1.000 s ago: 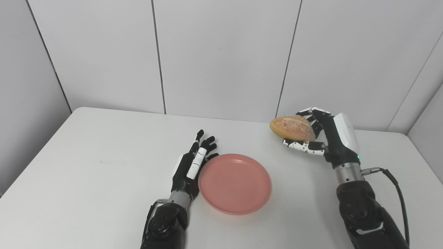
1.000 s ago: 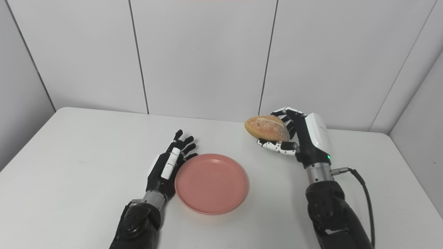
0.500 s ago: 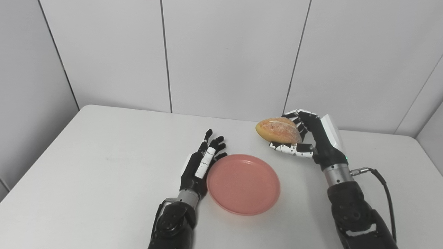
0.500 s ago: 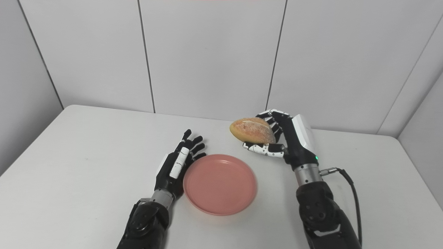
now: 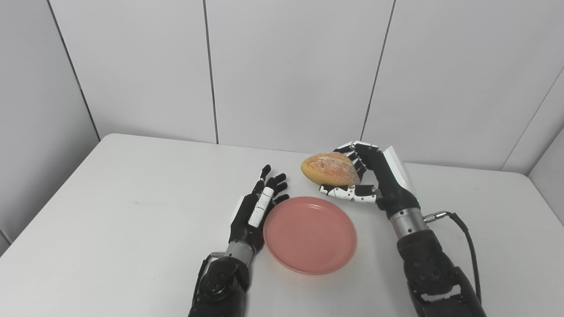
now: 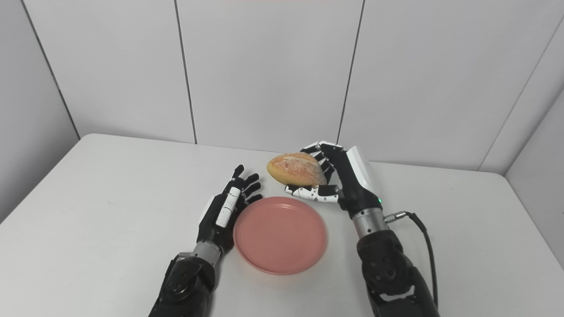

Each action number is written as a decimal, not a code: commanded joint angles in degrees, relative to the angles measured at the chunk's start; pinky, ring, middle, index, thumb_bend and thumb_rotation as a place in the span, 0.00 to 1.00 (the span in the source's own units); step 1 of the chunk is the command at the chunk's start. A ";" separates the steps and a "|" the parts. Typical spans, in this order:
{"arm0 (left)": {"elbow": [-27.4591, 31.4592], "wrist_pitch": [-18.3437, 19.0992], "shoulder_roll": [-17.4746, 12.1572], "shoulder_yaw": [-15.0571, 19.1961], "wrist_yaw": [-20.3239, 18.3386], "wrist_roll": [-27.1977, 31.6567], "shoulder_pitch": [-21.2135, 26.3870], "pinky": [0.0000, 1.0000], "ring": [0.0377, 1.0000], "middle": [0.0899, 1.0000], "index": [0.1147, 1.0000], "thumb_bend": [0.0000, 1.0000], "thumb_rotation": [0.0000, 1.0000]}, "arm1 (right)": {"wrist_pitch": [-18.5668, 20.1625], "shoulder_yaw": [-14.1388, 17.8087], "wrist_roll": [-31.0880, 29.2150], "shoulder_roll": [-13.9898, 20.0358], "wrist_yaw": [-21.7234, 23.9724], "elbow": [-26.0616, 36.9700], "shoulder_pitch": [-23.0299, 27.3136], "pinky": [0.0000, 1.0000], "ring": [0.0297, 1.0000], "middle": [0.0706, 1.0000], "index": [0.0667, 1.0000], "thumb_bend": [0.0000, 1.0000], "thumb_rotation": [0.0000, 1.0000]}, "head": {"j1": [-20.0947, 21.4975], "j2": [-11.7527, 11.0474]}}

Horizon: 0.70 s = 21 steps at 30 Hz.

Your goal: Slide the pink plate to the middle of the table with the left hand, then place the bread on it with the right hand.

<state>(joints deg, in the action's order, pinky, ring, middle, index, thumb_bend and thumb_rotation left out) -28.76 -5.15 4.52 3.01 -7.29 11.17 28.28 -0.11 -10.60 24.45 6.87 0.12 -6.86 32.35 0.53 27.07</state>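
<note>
Nearest, resting flat near the middle of the white rectangular table (image 5: 132,211): the round, shallow pink plastic plate (image 5: 309,234), bare inside, nothing on it. Seemingly done, then, the sliding half of the task. Pressed edge-on against the plate's left rim: the black left hand (image 5: 255,211), fingers straight, spread a little and holding nothing, palm side toward the plate. Worth drawing away at some point, though not in the way of the drop. Farther back, raised clear of the table over the plate's far right rim: the black-and-white right hand (image 5: 374,180), fingers curled over the top and thumb beneath, clasped on the oval golden-brown crusty bread roll (image 5: 330,169). Bread in the air, not yet above the plate's centre and touching neither plate nor table. Left to do, by the look of it: carrying the roll a little nearer and leftward over the middle of the plate, lowering, then opening the right hand and withdrawing. Farthest: plain grey wall panels (image 5: 291,70) behind the table.
</note>
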 commanded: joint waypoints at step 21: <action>-2.64 1.35 -0.53 -0.26 0.30 -0.57 -1.22 0.83 0.88 0.84 1.00 0.86 0.77 | 1.69 -7.08 7.47 1.99 3.25 -10.01 4.12 0.18 0.23 0.38 0.49 0.51 0.00 | 1.52 0.73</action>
<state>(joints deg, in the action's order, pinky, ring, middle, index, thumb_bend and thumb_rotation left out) -29.03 -5.16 4.25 2.84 -7.29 11.05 28.55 3.94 -17.73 31.43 7.99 4.24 -17.80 33.90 2.11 27.77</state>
